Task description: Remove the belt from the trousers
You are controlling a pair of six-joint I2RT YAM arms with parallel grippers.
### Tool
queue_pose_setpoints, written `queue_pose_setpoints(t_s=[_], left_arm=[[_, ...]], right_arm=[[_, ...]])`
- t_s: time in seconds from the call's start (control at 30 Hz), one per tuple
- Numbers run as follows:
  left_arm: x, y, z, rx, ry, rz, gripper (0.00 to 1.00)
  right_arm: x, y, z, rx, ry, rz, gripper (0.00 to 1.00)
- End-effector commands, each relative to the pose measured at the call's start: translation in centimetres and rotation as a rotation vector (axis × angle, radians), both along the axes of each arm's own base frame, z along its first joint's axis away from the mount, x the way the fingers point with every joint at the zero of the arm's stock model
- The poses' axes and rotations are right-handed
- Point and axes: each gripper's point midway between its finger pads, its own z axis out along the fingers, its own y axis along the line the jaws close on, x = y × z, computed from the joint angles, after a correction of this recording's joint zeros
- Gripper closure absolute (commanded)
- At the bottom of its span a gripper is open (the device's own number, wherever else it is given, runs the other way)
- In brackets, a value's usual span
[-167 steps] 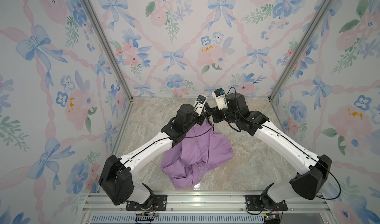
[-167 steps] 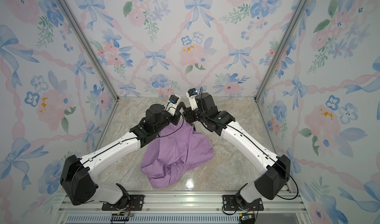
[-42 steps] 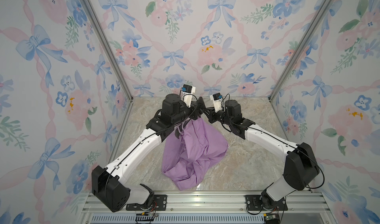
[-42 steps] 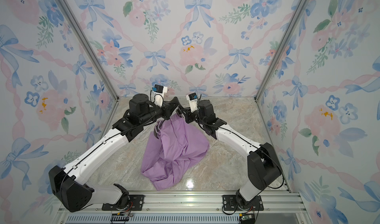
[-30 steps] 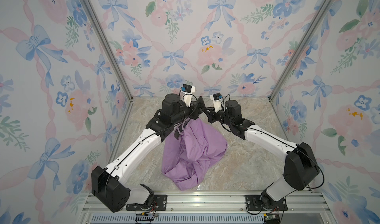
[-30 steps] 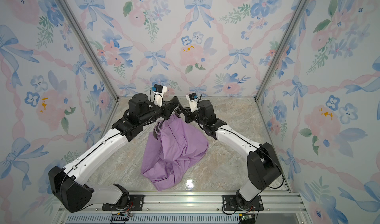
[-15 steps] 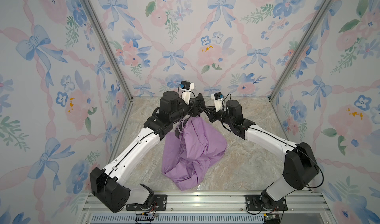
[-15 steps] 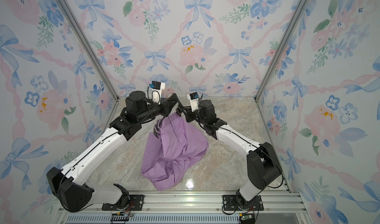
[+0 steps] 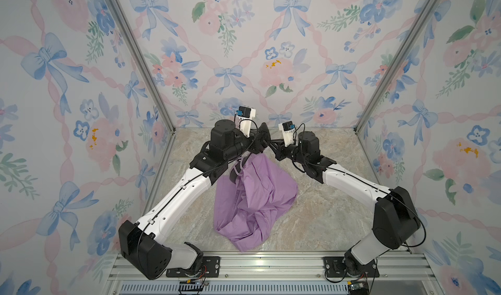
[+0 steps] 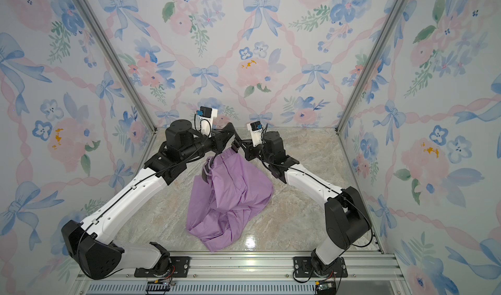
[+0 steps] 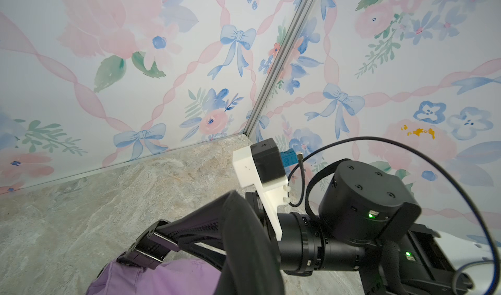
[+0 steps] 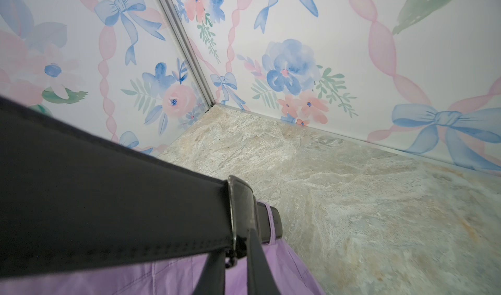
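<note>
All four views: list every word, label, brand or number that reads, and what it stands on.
None can be read.
Black camera box on the right wrist: small pale mark, too small to read.
Blue plug beside it: any print is blurred.
Belt, trousers: no lettering shows.

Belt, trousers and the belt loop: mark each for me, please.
belt [image 12: 108,198], right wrist view, on the broad black strap.
trousers [image 9: 257,196], in a top view, on the middle of the lilac cloth.
belt loop [image 12: 269,223], right wrist view, on the lilac strip across the belt.
</note>
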Motion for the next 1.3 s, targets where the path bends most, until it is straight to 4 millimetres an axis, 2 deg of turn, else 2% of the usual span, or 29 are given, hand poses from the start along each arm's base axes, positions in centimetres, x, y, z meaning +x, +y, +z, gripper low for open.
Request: queue_pose_setpoints(t_s=[0.0, 0.1, 0.23, 0.3, 0.4, 0.5, 0.57, 0.67, 0.8, 0.87, 0.93, 1.0, 1.13, 1.2, 1.27], left_arm=[[-14.5, 5.2, 24.9, -0.441, -0.805, -0.186, 1.00], [-12.4, 4.2, 22.2, -0.402, -0.744, -0.184, 1.00], [-9.3, 3.1, 18.5, -0.358, -0.650, -0.175, 1.00], [-8.6, 2.4, 17.7, -0.349, -0.624, -0.195, 1.00], [-8.0, 1.8, 17.3, -0.343, -0.608, -0.215, 1.00], [-7.5, 1.6, 16.2, -0.313, -0.614, -0.205, 1.00], [-7.1, 1.3, 14.0, -0.259, -0.616, -0.194, 1.00], [-6.0, 1.1, 8.5, -0.136, -0.611, -0.157, 0.98], [-4.3, 1.5, 1.5, 0.029, -0.593, -0.082, 0.97], [-3.7, 1.5, -1.1, 0.093, -0.582, -0.068, 0.96], [-3.0, 1.5, -2.9, 0.125, -0.557, -0.060, 0.92], [-2.7, 1.3, -3.9, 0.137, -0.537, -0.064, 0.80], [-2.8, 1.5, -4.1, 0.145, -0.527, -0.058, 0.44], [-3.2, 1.7, -3.5, 0.180, -0.546, -0.066, 0.34], [-3.6, 2.0, -2.5, 0.230, -0.574, -0.062, 0.30]], right_arm=[[-3.8, -9.2, -19.6, -0.423, 0.551, -0.214, 1.00], [-3.7, -9.0, -17.1, -0.389, 0.484, -0.224, 1.00], [-2.6, -9.7, -9.5, -0.308, 0.287, -0.279, 1.00], [-2.0, -10.3, -5.2, -0.267, 0.185, -0.299, 1.00], [-1.8, -10.6, -1.1, -0.257, 0.102, -0.302, 1.00], [-1.9, -10.7, -0.2, -0.279, 0.099, -0.295, 1.00], [-2.3, -10.7, 0.2, -0.268, 0.088, -0.295, 1.00], [-3.0, -11.2, 2.2, -0.242, 0.027, -0.318, 1.00], [-3.2, -11.8, 6.4, -0.205, -0.084, -0.344, 1.00], [-3.2, -11.6, 8.0, -0.202, -0.124, -0.335, 1.00], [-3.2, -11.1, 8.8, -0.210, -0.147, -0.319, 1.00], [-3.4, -10.6, 8.7, -0.220, -0.154, -0.303, 1.00], [-3.9, -9.4, 7.4, -0.258, -0.153, -0.261, 1.00], [-4.0, -9.2, 6.9, -0.273, -0.144, -0.250, 1.00], [-4.0, -9.1, 6.4, -0.291, -0.132, -0.235, 1.00]])
